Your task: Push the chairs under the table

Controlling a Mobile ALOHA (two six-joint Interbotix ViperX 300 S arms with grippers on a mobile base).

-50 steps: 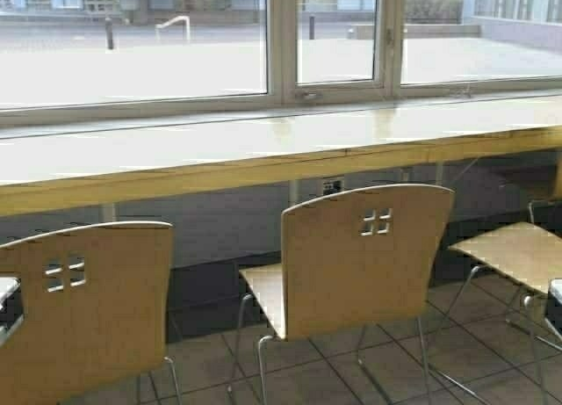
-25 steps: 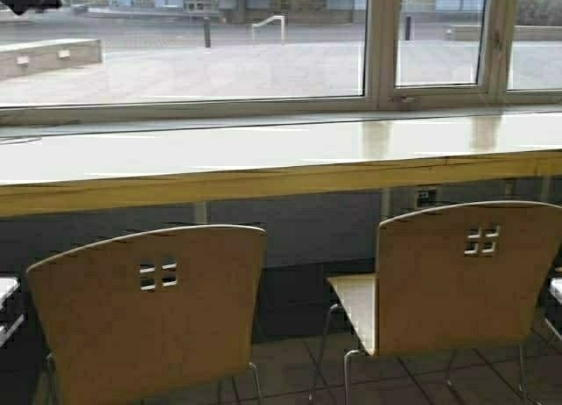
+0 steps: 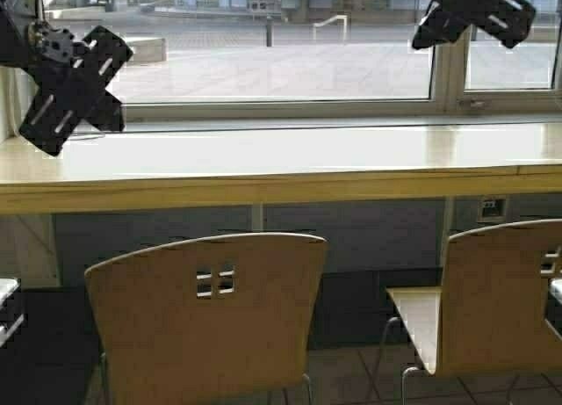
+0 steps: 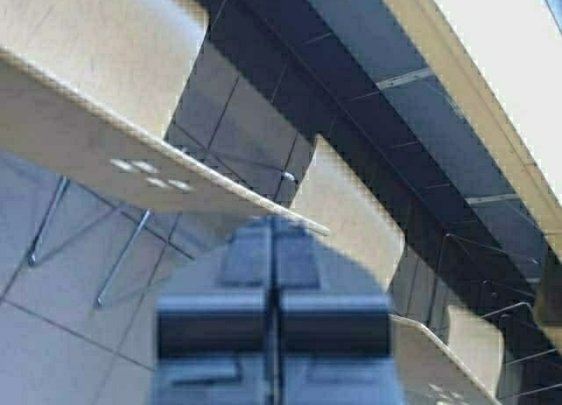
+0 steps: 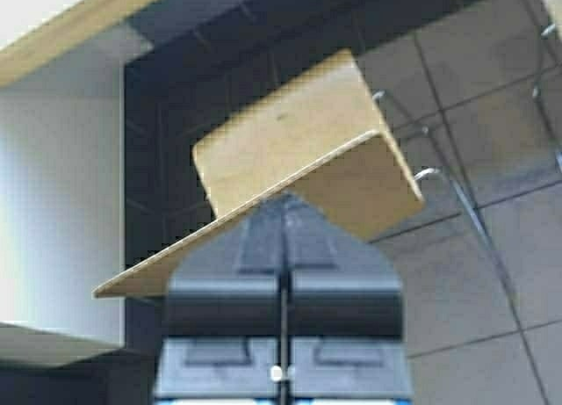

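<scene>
Plywood chairs [image 3: 206, 321] below raised left jaws [image 4: 274, 321] and right jaws [image 5: 283, 321], both closed, empty.

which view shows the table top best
The high view: the table stretches across it, its glossy cream top and wood edge in full sight. The left wrist view catches only its edge and a strip of the top, and the right wrist view just a corner of the top and edge.

High view: from behind and above, facing the long cream-topped table [image 3: 290, 155] and window, close behind the tan plywood chairs [image 3: 211, 321]. Wrist views: each looks steeply down past its closed fingers at those same chairs [image 4: 105, 97] [image 5: 290, 159] and tiled floor.
</scene>
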